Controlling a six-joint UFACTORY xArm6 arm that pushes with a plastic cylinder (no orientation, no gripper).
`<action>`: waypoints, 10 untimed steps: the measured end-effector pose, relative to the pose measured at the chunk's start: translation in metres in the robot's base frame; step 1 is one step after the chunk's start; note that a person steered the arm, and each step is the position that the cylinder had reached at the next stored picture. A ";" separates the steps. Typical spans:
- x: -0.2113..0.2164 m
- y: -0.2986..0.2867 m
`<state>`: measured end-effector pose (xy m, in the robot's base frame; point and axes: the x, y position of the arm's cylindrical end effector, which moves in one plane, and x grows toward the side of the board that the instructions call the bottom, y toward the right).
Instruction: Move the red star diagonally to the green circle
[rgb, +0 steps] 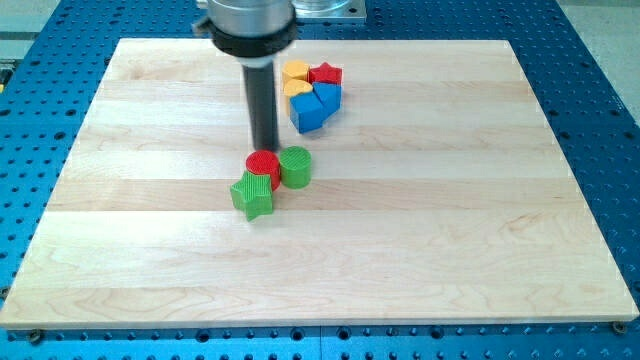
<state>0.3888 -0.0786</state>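
Observation:
The red star (326, 74) lies near the view's top centre, touching a cluster of blocks. The green circle (296, 166) stands near the board's middle, touching a red circle (263, 167) on its left. A green star (253, 195) sits just below the red circle. My tip (264, 150) is at the top edge of the red circle, to the upper left of the green circle and well down-left of the red star.
Beside the red star are a yellow hexagon-like block (295, 71), a yellow heart (296, 88), a blue block (329, 95) and a blue cube (310, 112). The wooden board (450, 220) lies on a blue perforated table.

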 end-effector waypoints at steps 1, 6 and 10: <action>-0.058 -0.014; -0.031 0.150; 0.060 0.149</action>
<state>0.4489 0.0703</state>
